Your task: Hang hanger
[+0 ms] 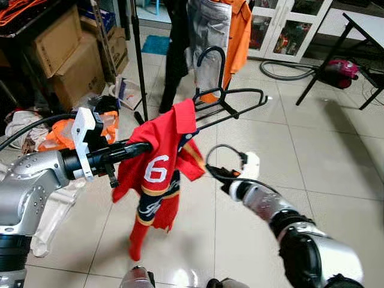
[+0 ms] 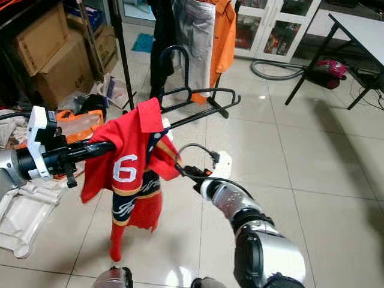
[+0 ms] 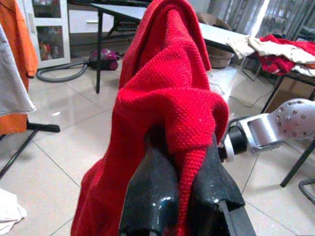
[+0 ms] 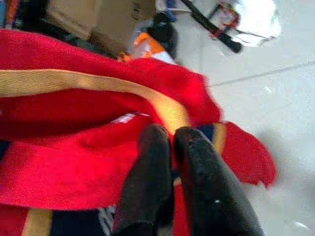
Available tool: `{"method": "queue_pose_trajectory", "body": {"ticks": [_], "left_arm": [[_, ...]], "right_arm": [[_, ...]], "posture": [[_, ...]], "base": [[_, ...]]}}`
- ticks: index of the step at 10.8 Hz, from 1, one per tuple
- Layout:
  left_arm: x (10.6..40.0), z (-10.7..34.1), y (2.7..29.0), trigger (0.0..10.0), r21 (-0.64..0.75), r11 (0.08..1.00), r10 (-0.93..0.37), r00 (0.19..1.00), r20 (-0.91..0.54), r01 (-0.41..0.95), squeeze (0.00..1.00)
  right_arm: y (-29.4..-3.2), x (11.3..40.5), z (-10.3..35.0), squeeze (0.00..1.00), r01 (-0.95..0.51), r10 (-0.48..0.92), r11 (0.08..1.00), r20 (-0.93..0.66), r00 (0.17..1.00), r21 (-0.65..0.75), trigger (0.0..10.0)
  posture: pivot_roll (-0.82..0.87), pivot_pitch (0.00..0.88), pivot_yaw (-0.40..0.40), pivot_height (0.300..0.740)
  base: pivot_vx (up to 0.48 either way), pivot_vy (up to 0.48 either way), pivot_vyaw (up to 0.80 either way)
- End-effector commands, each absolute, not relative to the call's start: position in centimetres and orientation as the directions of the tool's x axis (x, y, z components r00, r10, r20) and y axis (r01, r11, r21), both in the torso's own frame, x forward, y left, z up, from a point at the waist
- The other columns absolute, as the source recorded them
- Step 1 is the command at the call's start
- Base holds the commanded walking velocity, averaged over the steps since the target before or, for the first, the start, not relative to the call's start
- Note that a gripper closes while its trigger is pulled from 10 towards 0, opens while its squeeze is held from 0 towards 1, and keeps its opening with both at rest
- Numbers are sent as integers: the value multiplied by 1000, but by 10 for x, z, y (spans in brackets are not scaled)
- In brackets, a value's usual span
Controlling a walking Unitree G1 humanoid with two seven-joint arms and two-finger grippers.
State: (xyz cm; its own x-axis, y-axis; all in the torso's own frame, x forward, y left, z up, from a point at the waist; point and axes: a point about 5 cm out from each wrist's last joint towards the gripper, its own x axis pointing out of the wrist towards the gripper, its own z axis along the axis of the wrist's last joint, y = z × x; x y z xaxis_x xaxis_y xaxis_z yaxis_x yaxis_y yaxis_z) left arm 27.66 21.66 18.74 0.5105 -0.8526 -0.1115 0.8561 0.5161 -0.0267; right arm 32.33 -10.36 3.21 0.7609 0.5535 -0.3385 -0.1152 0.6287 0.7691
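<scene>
Pinching the red shirt [image 1: 157, 171], both grippers' jaws sit closed on cloth.

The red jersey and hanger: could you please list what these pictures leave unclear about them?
- Hanger: its near end is buried under the red jersey in both eye views.
- Left gripper: the jersey drapes over its fingertips, so what they pinch beneath the cloth is hidden.
- Right gripper: the right wrist view is blurred, so whether cloth lies between the closed fingers is unclear.

Head cameras look forward and down over the tiled floor [image 1: 312, 150]; both wrist cameras sit tight against the red shirt [image 1: 157, 168].
</scene>
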Motion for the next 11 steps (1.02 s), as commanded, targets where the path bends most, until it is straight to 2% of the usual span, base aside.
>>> {"method": "queue_pose_trajectory", "body": {"ticks": [1,2,4,9,10,11], "left_arm": [[276,198,209,10000,7,477,-876,476,-75,879,0],[274,195,202,10000,-7,452,-890,451,-73,892,0],[273,189,195,10000,-22,435,-898,432,-80,900,0],[273,188,192,10000,-27,427,-903,424,-73,904,0],[273,188,192,10000,-26,428,-902,425,-73,904,0],[273,189,194,10000,-22,431,-900,428,-75,902,0]], "right_arm": [[-109,330,41,1000,-139,541,606,-278,794,783,10000],[-113,335,48,1000,-140,527,578,-236,816,804,10000],[-117,337,50,1000,-126,512,578,-238,825,806,10000],[-106,321,29,1000,-84,532,591,-310,788,802,10000],[-107,321,28,1000,-82,524,607,-320,789,791,10000],[-121,322,25,1000,-58,426,715,-369,826,697,10000]], "posture": [[124,99,-108,740],[125,99,-108,740],[126,93,-107,740],[139,83,-110,740],[142,82,-110,740],[144,82,-111,740]], "base": [[0,0,0],[0,0,0],[0,0,0],[0,0,0],[0,0,0],[0,0,0]]}}
